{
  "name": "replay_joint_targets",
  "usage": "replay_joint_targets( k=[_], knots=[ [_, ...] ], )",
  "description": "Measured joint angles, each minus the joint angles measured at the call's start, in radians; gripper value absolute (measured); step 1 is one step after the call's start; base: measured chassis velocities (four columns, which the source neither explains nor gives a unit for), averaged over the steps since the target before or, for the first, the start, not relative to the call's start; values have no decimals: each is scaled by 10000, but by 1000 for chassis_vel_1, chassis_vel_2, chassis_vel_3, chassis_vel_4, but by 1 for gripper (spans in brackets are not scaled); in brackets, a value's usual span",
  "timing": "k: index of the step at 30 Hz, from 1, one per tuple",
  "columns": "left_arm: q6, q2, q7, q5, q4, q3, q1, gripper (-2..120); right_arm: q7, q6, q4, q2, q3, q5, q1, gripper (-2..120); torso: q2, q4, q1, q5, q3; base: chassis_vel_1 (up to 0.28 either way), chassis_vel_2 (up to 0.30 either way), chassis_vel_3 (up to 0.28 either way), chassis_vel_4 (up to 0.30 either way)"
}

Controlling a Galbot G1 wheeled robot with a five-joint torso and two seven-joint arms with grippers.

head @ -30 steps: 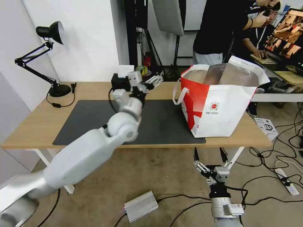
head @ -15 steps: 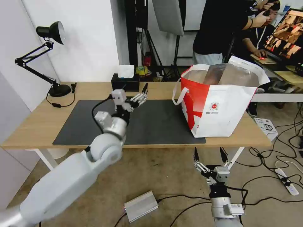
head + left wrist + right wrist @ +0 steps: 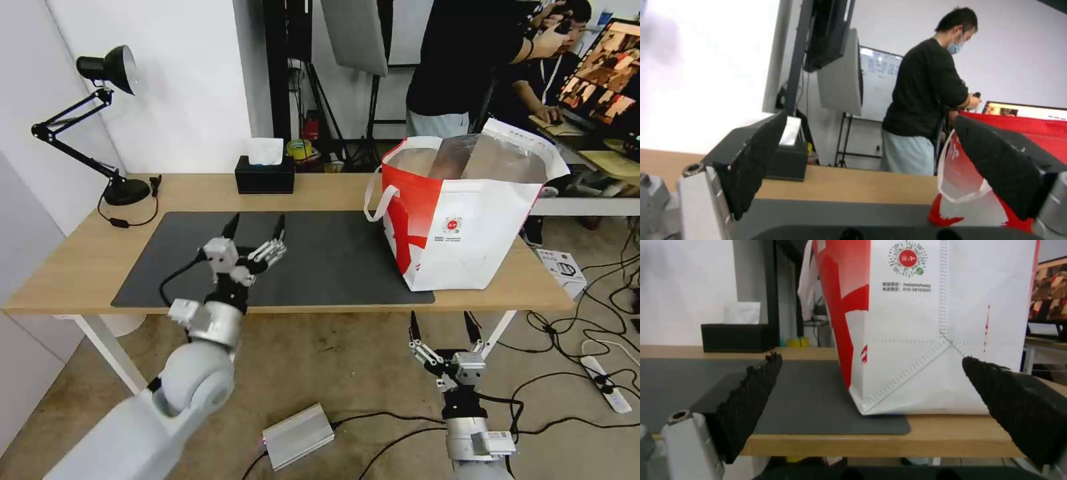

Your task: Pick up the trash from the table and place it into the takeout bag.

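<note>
White wall [image 3: 180, 80], black desk lamp [image 3: 107, 67]

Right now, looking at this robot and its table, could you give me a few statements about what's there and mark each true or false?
1. The left gripper is open and empty over the dark mat. True.
2. The right gripper is holding the takeout bag. False: it hangs open below the table edge, holding nothing.
3. The takeout bag lies tipped on its side. False: it stands upright, mouth open.
4. A black tissue box sits near the table's far edge. True.
</note>
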Motion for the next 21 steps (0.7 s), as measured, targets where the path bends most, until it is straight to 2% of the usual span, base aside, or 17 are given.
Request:
replay_joint_targets(
  k=[3, 5, 7, 9, 12, 15, 21],
  knots=[
    [-116, -104, 9, 310, -87, -145, 284, 100, 0, 0, 0, 0, 0, 0, 0, 100, 0, -1, 0, 0, 0, 0, 0, 0, 0],
    [-307, -485, 12, 1063, -189, -364, 896, 100, 0, 0, 0, 0, 0, 0, 0, 100, 0, -1, 1, -1, 0, 0, 0, 0, 0],
    [-364, -568, 12, 1202, -202, -395, 1034, 100, 0, 0, 0, 0, 0, 0, 0, 100, 0, -2, 1, 0, 0, 0, 0, 0, 0],
    [-560, -1015, 13, 1939, -276, -518, 1748, 100, 0, 0, 0, 0, 0, 0, 0, 100, 0, 0, 0, -1, 0, 0, 0, 0, 0],
    [-648, -1237, 18, 2262, -281, -572, 2072, 100, 0, 0, 0, 0, 0, 0, 0, 100, 0, 1, 0, -1, 0, 0, 0, 0, 0],
    [-968, -1802, 145, 2745, -69, -719, 2776, 100, 0, 0, 0, 0, 0, 0, 0, 100, 0, 0, 1, -2, 0, 0, 0, 0, 0],
    [-1553, -2375, 294, 3641, 186, -784, 3478, 100, 0, 0, 0, 0, 0, 0, 0, 100, 0, 0, 0, 0, 0, 0, 0, 0, 0]
  ],
)
